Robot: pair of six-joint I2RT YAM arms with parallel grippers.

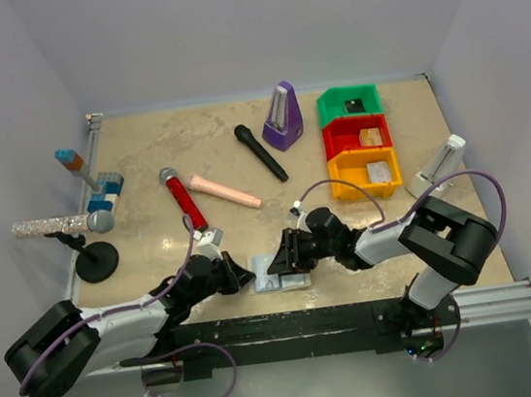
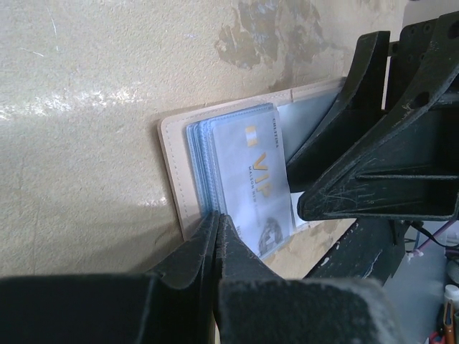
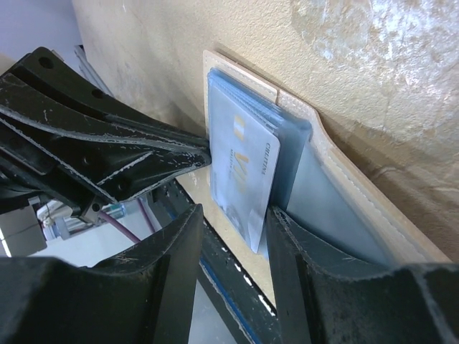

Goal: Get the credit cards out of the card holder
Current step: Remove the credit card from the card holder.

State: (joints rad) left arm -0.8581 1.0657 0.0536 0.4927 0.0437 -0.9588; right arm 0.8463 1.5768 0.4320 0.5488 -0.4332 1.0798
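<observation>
The card holder (image 1: pixel 301 280) lies open near the table's front edge, tan rim (image 2: pixel 172 172) and light blue inside (image 3: pixel 326 193). A stack of pale credit cards (image 2: pixel 204 158) sits in its pocket. The top one, a silver-blue VIP card (image 2: pixel 254 179), sticks out toward the front edge and also shows in the right wrist view (image 3: pixel 244 179). My left gripper (image 2: pixel 217 218) is shut, its tips against the near edge of the stack; nothing shows between them. It is left of the holder in the top view (image 1: pixel 249 274). My right gripper (image 3: pixel 233 222) is open at the VIP card's right side, also in the top view (image 1: pixel 279 263).
Behind stand a purple metronome (image 1: pixel 281 118), a black microphone (image 1: pixel 259 152), a red microphone (image 1: pixel 185 201), a pink cylinder (image 1: pixel 225 190), and green (image 1: pixel 332 106), red (image 1: pixel 338 137) and yellow (image 1: pixel 345 173) bins. A silver microphone on a stand (image 1: pixel 59 226) is at the left.
</observation>
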